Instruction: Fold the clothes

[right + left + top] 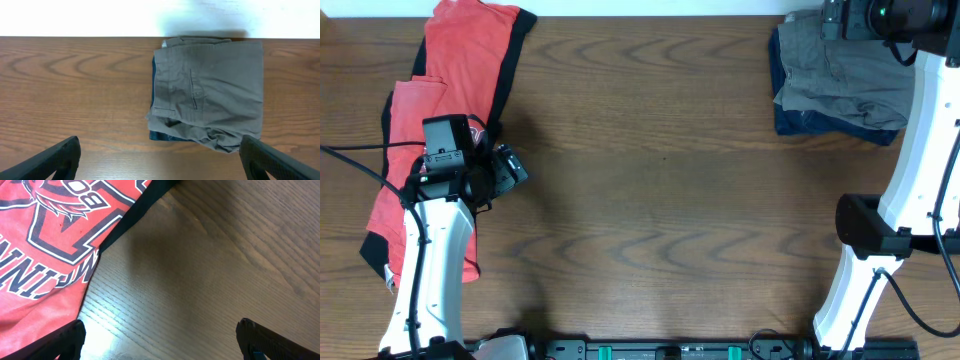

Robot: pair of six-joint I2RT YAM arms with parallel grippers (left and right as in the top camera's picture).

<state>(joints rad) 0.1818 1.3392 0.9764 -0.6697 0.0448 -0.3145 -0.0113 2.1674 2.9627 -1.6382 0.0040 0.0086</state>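
Two robot arms hang over a wooden table (660,200), the fingers of both spread wide and holding nothing. Folded grey-khaki shorts (210,95) lie at the far right corner, on top of a dark navy garment (159,134) whose edge shows along their left and near sides; the right gripper (160,157) hovers over them. The left gripper (160,342) hangs beside a red T-shirt (40,255) at the far left, its white, black-outlined lettering cropped, "BO" legible.
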